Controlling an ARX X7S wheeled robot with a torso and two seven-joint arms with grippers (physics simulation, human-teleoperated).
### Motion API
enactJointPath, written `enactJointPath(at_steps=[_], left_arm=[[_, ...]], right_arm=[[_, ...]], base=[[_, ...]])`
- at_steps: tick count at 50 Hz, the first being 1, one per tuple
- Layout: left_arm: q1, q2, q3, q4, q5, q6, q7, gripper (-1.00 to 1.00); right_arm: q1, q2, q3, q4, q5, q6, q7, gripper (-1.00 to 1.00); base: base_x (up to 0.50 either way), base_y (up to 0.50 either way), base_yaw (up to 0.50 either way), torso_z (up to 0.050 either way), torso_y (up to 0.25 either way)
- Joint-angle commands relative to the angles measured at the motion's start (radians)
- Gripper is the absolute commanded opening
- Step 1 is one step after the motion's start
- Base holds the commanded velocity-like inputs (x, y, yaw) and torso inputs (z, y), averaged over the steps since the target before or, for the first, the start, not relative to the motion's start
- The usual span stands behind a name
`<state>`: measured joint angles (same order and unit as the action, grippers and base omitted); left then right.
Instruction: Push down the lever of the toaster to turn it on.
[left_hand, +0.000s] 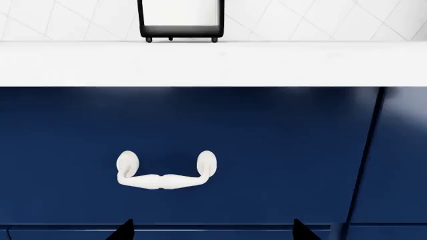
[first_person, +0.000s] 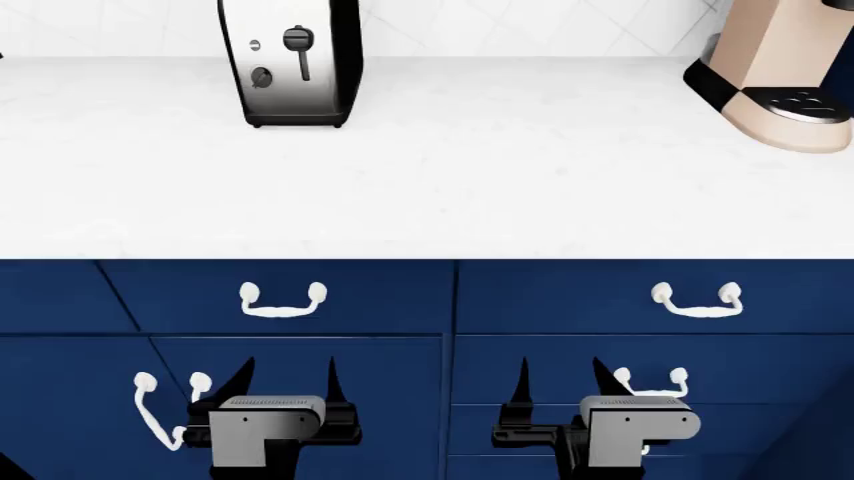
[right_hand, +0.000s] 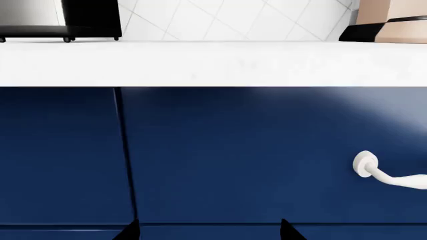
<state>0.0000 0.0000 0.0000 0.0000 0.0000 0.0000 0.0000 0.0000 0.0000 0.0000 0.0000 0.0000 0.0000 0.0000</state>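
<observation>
The toaster (first_person: 291, 62) stands left of centre on the white bench (first_person: 507, 190), at about 11 o'clock from the robot, close to the tiled wall. Its lever (first_person: 296, 41) is a small black tab on the chrome face that looks toward the robot, at the top of a thin vertical slot; a round knob (first_person: 262, 77) sits lower, at 7 o'clock from the lever.

Both arms hang low in front of the blue drawers, well apart from the toaster. The left claw (first_person: 284, 378) is released, its two black fingers standing apart with nothing between them. The right claw (first_person: 558, 378) is released in the same way and also holds nothing. In the left wrist view only the base of the toaster shows above the bench edge, and a white drawer handle (left_hand: 165, 172) is in front of the claw.

I judge the lever to be stiff and spring-loaded, small and smooth, so a finger could slip off. It needs no grasp: one fingertip laid on top of the tab and pressed straight down seems best. The toaster looks tall, narrow and perhaps light, so an oblique push might slide or tip it.

For containers, the toaster slots cannot be seen from here. The coffee machine (first_person: 774, 70) stands at 1 o'clock, and nothing sits on its tray. The drawers are closed.
</observation>
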Motion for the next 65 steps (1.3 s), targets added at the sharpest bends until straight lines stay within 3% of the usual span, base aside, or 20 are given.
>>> enactJointPath(at_steps=[1, 12, 24, 43, 49, 65], left_arm=[[0.001, -0.015, 0.02, 0.001, -0.018, -0.002, -0.016, 1.0], [0.008, -0.051, 0.065, 0.059, -0.082, -0.063, -0.023, 1.0], [-0.107, -0.11, 0.067, 0.282, -0.153, -0.33, -0.018, 1.0], [-0.507, -0.158, -0.002, 0.417, -0.351, -0.815, -0.019, 1.0], [-0.603, -0.168, -0.02, 0.375, -0.375, -0.854, -0.014, 1.0], [-0.583, -0.182, -0.025, 0.366, -0.379, -0.83, -0.02, 1.0]], right_arm=[[0.0, 0.016, -0.018, 0.002, 0.015, 0.001, 0.02, 1.0], [0.008, 0.049, -0.062, 0.015, 0.039, 0.012, 0.053, 1.0], [0.112, 0.095, -0.066, -0.09, 0.066, 0.17, 0.057, 1.0], [0.403, 0.194, -0.017, -0.244, 0.142, 0.518, 0.035, 1.0], [0.485, 0.218, -0.009, -0.257, 0.161, 0.594, 0.024, 1.0], [0.497, 0.229, -0.042, -0.268, 0.152, 0.619, 0.031, 1.0]], base=[[0.0, 0.0, 0.0, 0.0, 0.0], [0.0, 0.0, 0.0, 0.014, 0.0], [0.0, 0.0, 0.0, 0.05, 0.0], [0.0, 0.0, 0.0, 0.05, 0.0], [0.0, 0.0, 0.0, 0.05, 0.0], [0.0, 0.25, 0.0, 0.015, 0.0]])
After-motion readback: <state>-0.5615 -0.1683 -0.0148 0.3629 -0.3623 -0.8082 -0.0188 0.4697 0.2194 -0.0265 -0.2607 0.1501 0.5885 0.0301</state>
